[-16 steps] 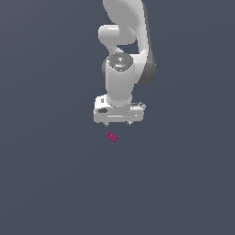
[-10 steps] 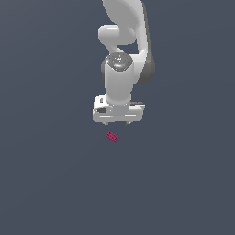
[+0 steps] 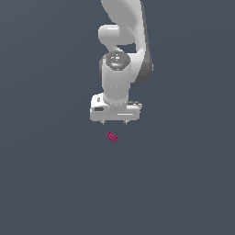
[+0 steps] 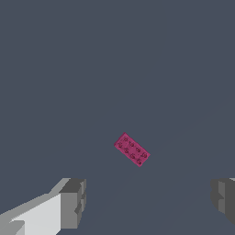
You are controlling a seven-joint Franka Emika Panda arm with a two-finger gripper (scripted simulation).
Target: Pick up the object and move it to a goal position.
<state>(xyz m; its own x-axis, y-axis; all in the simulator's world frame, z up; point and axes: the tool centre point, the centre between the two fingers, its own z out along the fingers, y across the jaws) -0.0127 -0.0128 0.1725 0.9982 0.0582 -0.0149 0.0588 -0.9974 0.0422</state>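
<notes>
A tiny magenta-pink studded block (image 3: 112,137) lies flat on the dark grey surface, turned at an angle. My white gripper (image 3: 114,123) hangs above and just behind it, fingers pointing down and spread wide, holding nothing. In the wrist view the block (image 4: 131,150) lies on the surface ahead of the gap between my two grey fingertips (image 4: 73,202), apart from both. The gripper (image 4: 149,199) is open and clear of the block.
The dark grey surface (image 3: 50,183) stretches flat on all sides with no other objects in view. The white arm (image 3: 121,46) rises behind the gripper.
The gripper has shifted slightly to the left in the exterior view. The block has not moved.
</notes>
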